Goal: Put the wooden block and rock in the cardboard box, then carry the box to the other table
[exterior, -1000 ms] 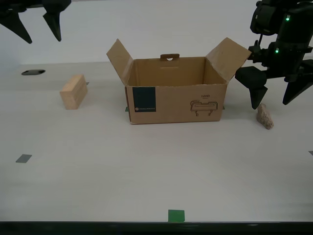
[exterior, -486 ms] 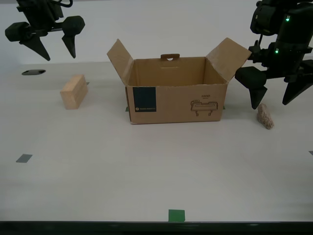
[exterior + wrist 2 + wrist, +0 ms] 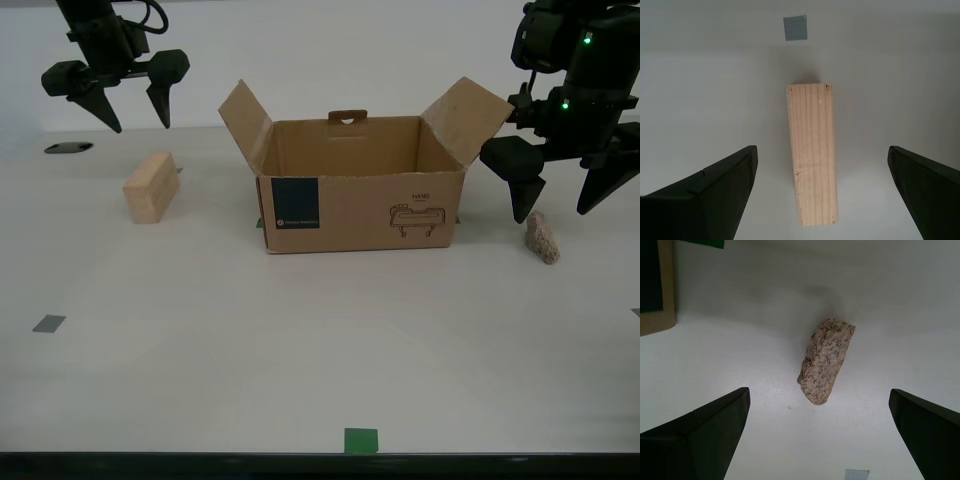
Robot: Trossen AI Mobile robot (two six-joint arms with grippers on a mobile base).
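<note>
The cardboard box (image 3: 360,190) stands open in the middle of the table, flaps spread, nothing visible inside. In the exterior view's left lies the wooden block (image 3: 150,187) (image 3: 812,155), with my second gripper (image 3: 140,122) (image 3: 822,148) hanging open above and behind it. The rock (image 3: 542,237) (image 3: 826,360) rests in the exterior view's right, beside the box. My first gripper (image 3: 552,205) (image 3: 819,392) is open just above it, one finger on each side, not touching. The other table is out of view.
The white tabletop (image 3: 300,340) carries a green tape square (image 3: 361,440) near its front edge and a grey one (image 3: 47,323) in the exterior view's left. A dark oval spot (image 3: 68,148) sits at the far left of the exterior view.
My second gripper has come down and moved toward the exterior view's right, ending over the wooden block. My first gripper, the box, the block and the rock have stayed put.
</note>
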